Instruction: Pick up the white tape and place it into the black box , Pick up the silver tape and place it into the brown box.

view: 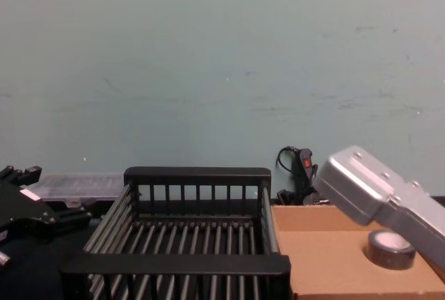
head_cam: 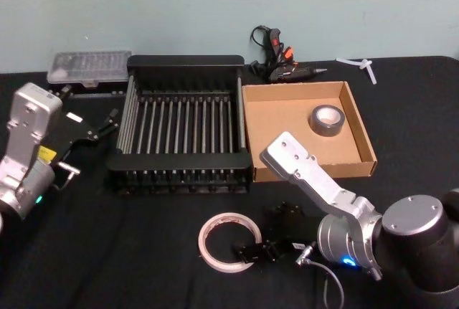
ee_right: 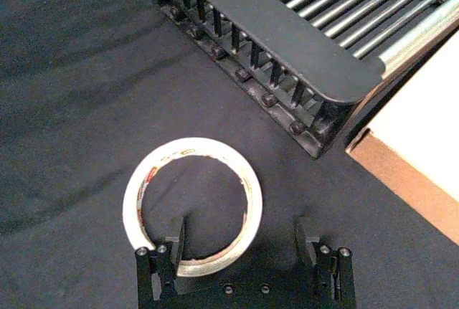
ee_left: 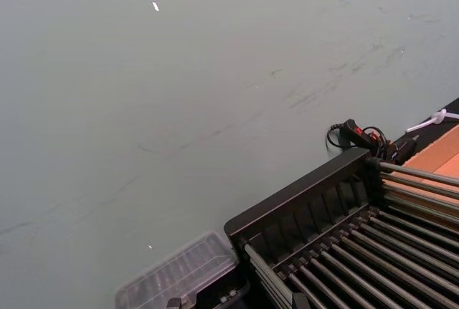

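Observation:
The white tape lies flat on the black cloth in front of the black box. My right gripper is open and low at the ring's right side. In the right wrist view one fingertip stands inside the white tape and the other outside it, so the jaws straddle its wall. The silver tape lies in the brown box, near its far right corner, and shows in the chest view as well. My left gripper is parked, open, left of the black box.
A clear plastic case sits left of the black box's far end. A black glue gun with its cord lies behind the brown box, with a white plastic piece to its right. A pale wall stands behind the table.

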`<action>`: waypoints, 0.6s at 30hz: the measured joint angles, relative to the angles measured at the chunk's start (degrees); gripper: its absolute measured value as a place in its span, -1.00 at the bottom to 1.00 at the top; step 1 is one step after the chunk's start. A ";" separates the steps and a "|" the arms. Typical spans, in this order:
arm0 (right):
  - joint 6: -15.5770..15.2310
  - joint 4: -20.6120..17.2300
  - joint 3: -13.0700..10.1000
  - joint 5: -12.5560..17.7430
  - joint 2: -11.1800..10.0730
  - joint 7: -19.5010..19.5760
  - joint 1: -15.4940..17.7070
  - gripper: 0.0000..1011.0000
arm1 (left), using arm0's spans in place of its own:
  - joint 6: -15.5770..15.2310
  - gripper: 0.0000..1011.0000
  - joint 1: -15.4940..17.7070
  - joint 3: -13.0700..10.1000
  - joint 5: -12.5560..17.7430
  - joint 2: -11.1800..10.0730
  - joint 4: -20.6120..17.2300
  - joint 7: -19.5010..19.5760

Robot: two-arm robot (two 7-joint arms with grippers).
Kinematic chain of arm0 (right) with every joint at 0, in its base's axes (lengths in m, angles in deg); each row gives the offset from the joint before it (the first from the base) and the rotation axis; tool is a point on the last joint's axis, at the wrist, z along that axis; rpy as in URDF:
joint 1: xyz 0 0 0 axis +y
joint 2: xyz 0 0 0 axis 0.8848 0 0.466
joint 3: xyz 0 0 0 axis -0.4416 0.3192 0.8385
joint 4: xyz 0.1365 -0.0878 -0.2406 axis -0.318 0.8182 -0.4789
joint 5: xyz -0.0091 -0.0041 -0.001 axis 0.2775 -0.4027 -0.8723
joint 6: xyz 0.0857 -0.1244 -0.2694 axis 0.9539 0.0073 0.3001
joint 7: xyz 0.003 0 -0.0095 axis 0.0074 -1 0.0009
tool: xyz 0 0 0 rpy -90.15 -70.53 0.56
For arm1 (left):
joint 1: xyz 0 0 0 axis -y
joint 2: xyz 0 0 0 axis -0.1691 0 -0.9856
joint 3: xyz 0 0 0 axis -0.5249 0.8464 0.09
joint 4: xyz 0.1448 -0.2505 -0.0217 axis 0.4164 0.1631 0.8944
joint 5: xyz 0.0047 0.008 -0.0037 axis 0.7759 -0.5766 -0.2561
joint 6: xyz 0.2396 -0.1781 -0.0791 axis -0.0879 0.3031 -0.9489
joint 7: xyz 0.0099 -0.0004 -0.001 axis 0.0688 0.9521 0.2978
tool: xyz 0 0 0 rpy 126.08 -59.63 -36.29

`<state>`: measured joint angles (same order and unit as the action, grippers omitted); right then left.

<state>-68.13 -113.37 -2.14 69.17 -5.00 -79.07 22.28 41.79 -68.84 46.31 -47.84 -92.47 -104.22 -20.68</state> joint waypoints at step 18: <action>0.84 2.25 0.11 -1.32 1.52 -1.09 -1.47 0.98 | 0.00 0.98 0.00 0.00 0.00 0.00 0.00 0.00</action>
<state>-67.30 -111.12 -2.03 67.85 -3.48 -80.15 20.81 41.79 -68.83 46.31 -47.84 -92.47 -104.22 -20.68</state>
